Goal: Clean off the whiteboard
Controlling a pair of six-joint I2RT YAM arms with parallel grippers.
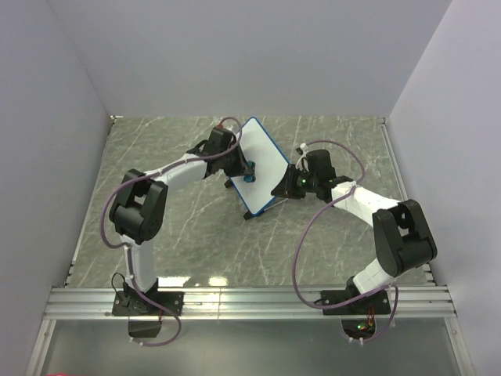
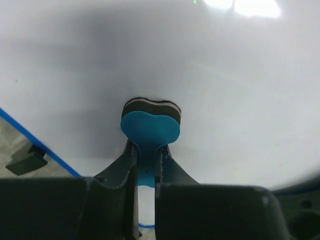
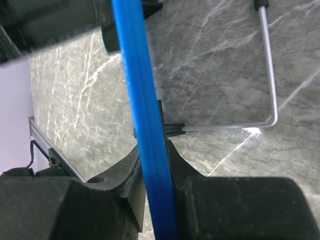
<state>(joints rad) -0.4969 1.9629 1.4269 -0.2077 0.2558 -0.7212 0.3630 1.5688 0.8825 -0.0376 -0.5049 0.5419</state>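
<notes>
The whiteboard (image 1: 262, 157), white with a thin blue rim, stands tilted at the table's middle. My left gripper (image 1: 244, 171) is shut on the blue handle of a small eraser (image 2: 150, 125) whose dark felt pad presses on the white board face (image 2: 225, 80). No marks show on the board near the eraser. My right gripper (image 1: 286, 185) is shut on the board's blue rim (image 3: 145, 130) at its right edge and holds the board up. A thin metal wire stand (image 3: 270, 80) with a black clip shows behind the rim.
The grey marbled tabletop (image 1: 196, 235) lies all around the board. White walls close the back and sides. An aluminium rail (image 1: 250, 301) runs along the near edge by the arm bases. One of the board's black feet (image 2: 27, 160) shows at the lower left.
</notes>
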